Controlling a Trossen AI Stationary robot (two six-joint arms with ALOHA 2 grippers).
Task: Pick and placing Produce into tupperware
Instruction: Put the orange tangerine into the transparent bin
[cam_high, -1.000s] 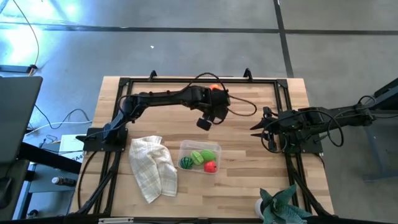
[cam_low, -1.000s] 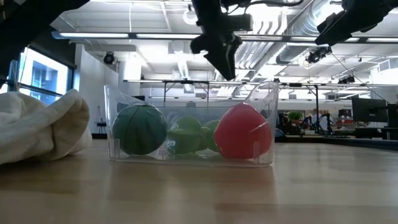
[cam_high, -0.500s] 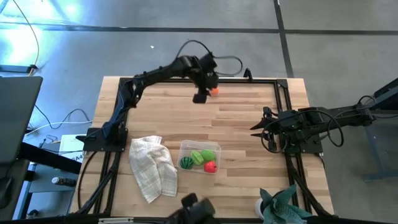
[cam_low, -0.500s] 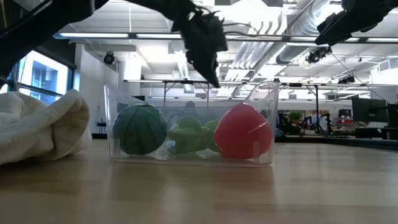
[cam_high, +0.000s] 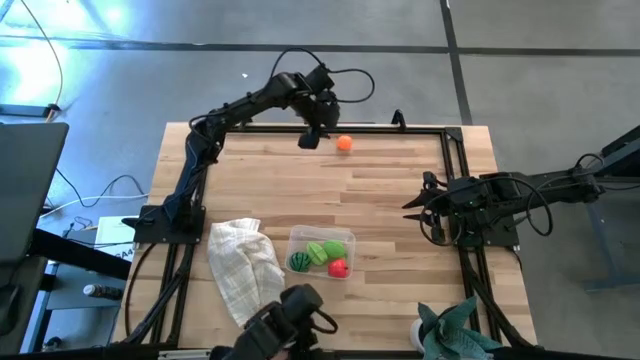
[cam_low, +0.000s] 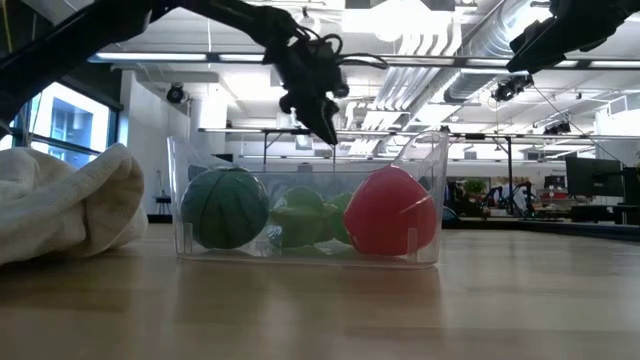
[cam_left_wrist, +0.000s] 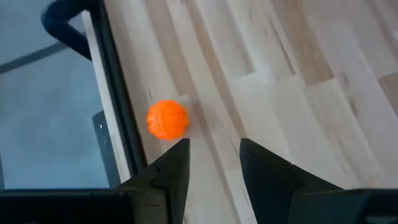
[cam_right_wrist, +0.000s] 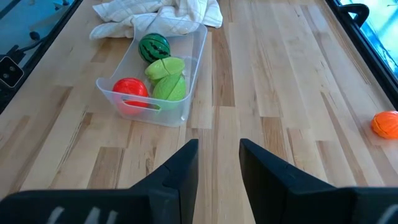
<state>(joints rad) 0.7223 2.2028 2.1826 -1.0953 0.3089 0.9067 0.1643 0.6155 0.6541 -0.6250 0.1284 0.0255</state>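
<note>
Orange produce (cam_high: 344, 143) lies loose near table (cam_high: 400, 200) far edge; left gripper (cam_high: 310, 137) beside it, fingers apart, empty. Tupperware (cam_high: 322, 251), long axis across the table, holds four pieces. Right gripper (cam_high: 412, 203) fingers apart.

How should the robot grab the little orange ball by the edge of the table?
The orange ball is round, so any opposite sides will probably do: pinch it across its widest middle. It sits on the wood close to the black frame rail, so coming straight down from above looks safest, with the fingers lined up along the rail so neither bumps it. The left gripper, open beside it, is nearest.
</note>
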